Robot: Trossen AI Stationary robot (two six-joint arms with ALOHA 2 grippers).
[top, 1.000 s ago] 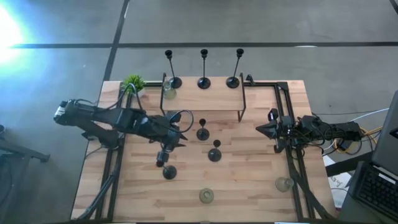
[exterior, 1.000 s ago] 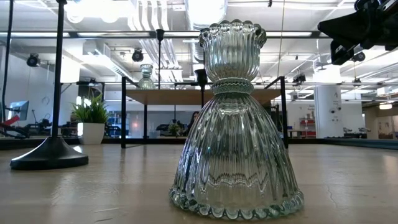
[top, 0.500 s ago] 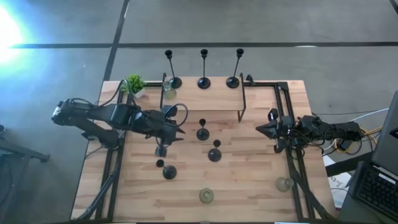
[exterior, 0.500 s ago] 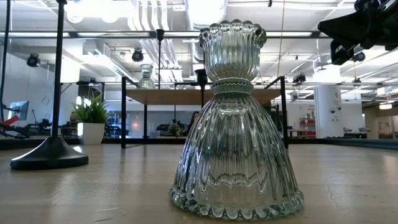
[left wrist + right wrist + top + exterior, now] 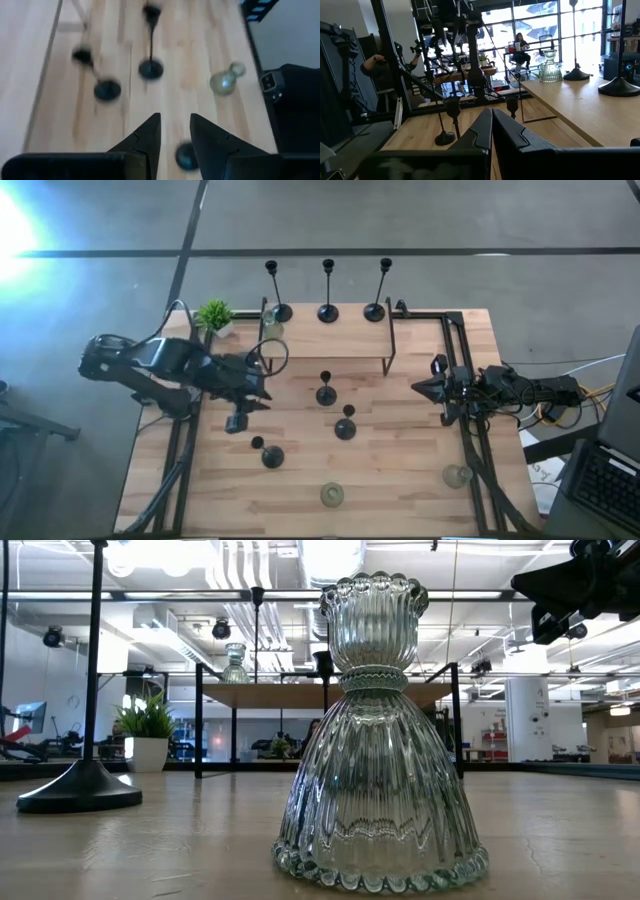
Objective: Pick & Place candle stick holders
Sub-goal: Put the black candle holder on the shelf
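**Left gripper empty over the table; holders spread across shelf and tabletop**

The left gripper [image 5: 237, 423] hangs at about nine o'clock over the wooden table [image 5: 420, 490], fingers slightly parted with nothing between them. The right gripper [image 5: 432, 389] waits at three o'clock, fingers pressed together. Three tall black candle stick holders [image 5: 327, 311] stand on the raised shelf [image 5: 330, 340] at twelve o'clock, a glass holder [image 5: 272, 330] at its left end beside the potted plant [image 5: 214, 314]. Three shorter black holders [image 5: 326, 393] stand mid-table; one glass holder sits at six o'clock, another toward four o'clock. All cups look empty.
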